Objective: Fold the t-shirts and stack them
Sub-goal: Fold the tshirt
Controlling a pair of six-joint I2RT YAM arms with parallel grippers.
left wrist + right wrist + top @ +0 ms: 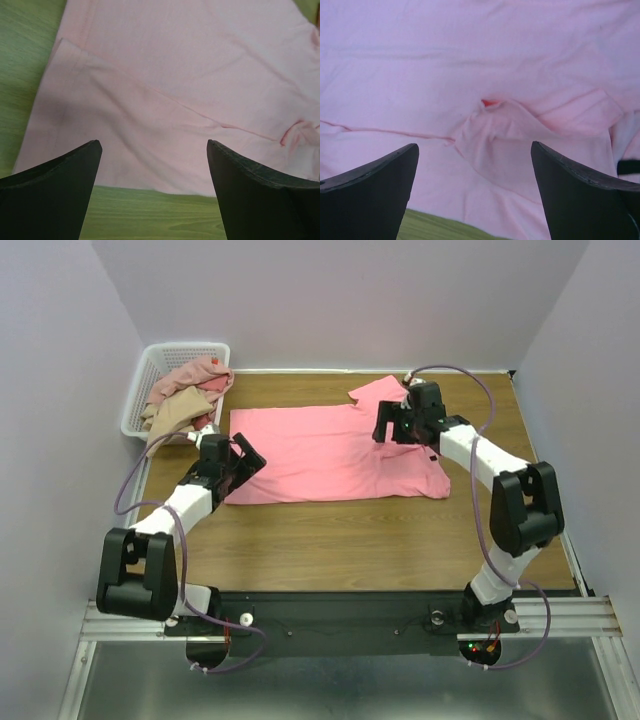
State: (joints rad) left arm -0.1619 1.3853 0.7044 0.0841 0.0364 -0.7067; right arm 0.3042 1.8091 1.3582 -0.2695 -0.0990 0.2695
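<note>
A salmon-pink t-shirt (320, 455) lies spread flat on the wooden table. One sleeve (376, 392) sticks out at its far edge. My left gripper (250, 457) hovers open over the shirt's left edge; in the left wrist view its fingers (55, 190) frame the shirt's hem (150, 165) with nothing between them. My right gripper (384, 428) stands open above the shirt's right part. The right wrist view shows a folded-over flap of cloth (520, 145) lying loose between the open fingertips (580, 190). More t-shirts, rose (198, 374) and tan (175, 412), are heaped in the basket.
A white lattice basket (140, 390) stands at the table's far left corner, close to my left arm. Purple walls close in the back and both sides. Bare wood (360, 540) stretches between the shirt and the arm bases.
</note>
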